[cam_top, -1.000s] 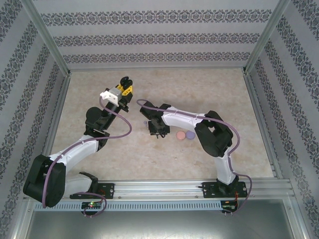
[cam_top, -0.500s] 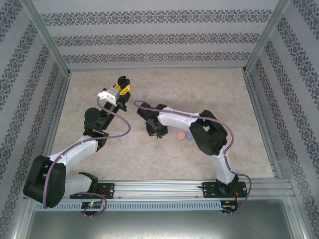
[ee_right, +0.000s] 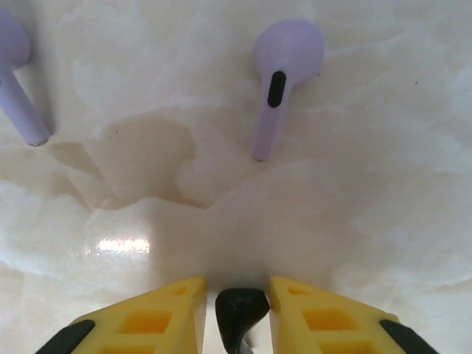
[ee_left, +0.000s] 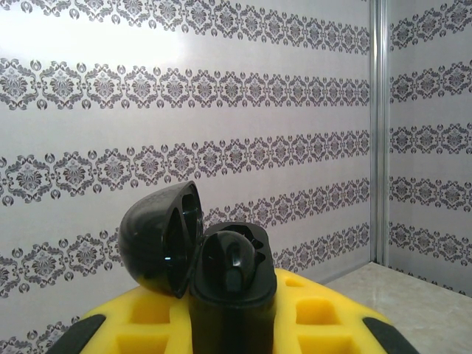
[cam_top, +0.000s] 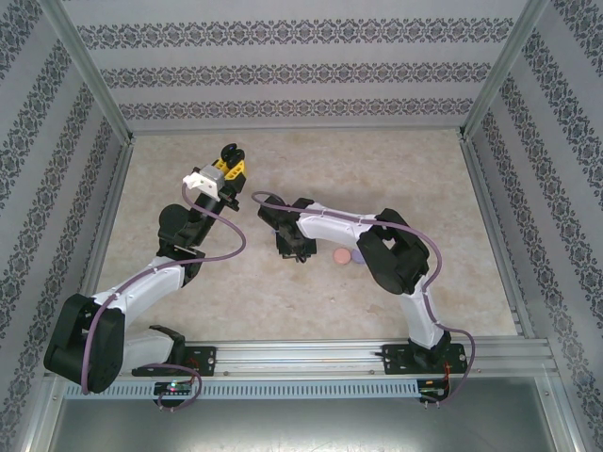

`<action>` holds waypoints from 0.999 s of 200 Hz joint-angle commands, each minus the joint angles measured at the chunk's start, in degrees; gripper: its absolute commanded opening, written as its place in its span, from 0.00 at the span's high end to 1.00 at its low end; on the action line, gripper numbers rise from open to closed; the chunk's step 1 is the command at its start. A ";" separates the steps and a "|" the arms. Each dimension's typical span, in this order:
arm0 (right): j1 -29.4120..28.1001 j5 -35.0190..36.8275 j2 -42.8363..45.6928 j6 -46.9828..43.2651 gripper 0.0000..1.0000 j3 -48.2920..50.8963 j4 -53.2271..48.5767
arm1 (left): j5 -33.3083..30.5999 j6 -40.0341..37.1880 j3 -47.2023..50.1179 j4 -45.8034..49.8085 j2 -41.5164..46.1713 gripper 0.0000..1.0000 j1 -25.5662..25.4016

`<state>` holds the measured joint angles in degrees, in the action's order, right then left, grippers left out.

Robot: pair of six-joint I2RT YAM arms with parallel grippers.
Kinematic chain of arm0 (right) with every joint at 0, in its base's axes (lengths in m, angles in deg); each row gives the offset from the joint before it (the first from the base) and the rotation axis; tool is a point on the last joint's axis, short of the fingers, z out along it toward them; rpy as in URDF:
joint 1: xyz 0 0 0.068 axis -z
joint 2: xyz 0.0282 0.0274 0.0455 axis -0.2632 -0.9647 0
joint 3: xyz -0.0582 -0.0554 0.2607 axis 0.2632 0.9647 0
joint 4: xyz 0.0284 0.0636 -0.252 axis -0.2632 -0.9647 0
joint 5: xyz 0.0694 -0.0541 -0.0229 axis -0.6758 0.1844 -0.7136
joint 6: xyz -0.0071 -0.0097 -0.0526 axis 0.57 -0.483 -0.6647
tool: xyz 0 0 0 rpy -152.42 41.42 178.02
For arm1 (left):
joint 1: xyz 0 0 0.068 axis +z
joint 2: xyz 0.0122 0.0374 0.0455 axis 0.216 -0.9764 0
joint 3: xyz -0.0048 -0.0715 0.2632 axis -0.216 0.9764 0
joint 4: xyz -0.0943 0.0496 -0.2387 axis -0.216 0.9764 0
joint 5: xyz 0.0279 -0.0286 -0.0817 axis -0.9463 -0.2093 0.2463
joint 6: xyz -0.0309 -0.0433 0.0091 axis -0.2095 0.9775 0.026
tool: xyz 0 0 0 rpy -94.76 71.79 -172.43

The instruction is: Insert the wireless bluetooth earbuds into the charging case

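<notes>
Loading half done: our left gripper (ee_left: 232, 321) clenches the open charging case (ee_left: 221, 258). Our right gripper (ee_right: 236, 295) straddles a black earbud (ee_right: 240, 313), grip unclear to us; purple earbuds (ee_right: 282, 74) wait just beyond it.

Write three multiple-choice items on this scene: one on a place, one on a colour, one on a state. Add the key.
1. Where is the case?
A. lying flat on the floor
B. in the left gripper, raised
C. under the right arm

2. What colour are the two earbuds on the table ahead of the right gripper?
A. green
B. red
C. purple

3. How is the case's lid?
A. open
B. shut
C. taken off

Key:
1 B: the yellow fingers flank the case.
2 C: both heads and stems are pale purple.
3 A: the lid stands swung back, still joined to the case.
</notes>
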<state>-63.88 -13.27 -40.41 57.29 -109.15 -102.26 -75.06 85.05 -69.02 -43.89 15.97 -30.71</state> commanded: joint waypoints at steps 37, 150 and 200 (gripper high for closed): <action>-0.68 1.35 -0.98 1.24 0.78 1.58 0.18 | 0.98 1.15 0.01 -2.52 0.76 1.00 0.75; 0.77 6.63 12.69 -0.98 0.84 5.91 4.00 | 5.94 1.59 -1.17 1.43 2.43 1.00 0.77; 3.75 8.74 25.24 -4.64 0.84 7.39 5.33 | 12.95 2.81 -2.57 4.20 2.90 1.00 0.58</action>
<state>-61.81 -7.72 -20.85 55.26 -102.70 -97.54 -67.54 86.10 -69.31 -40.79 17.45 -30.71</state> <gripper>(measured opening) 0.165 0.203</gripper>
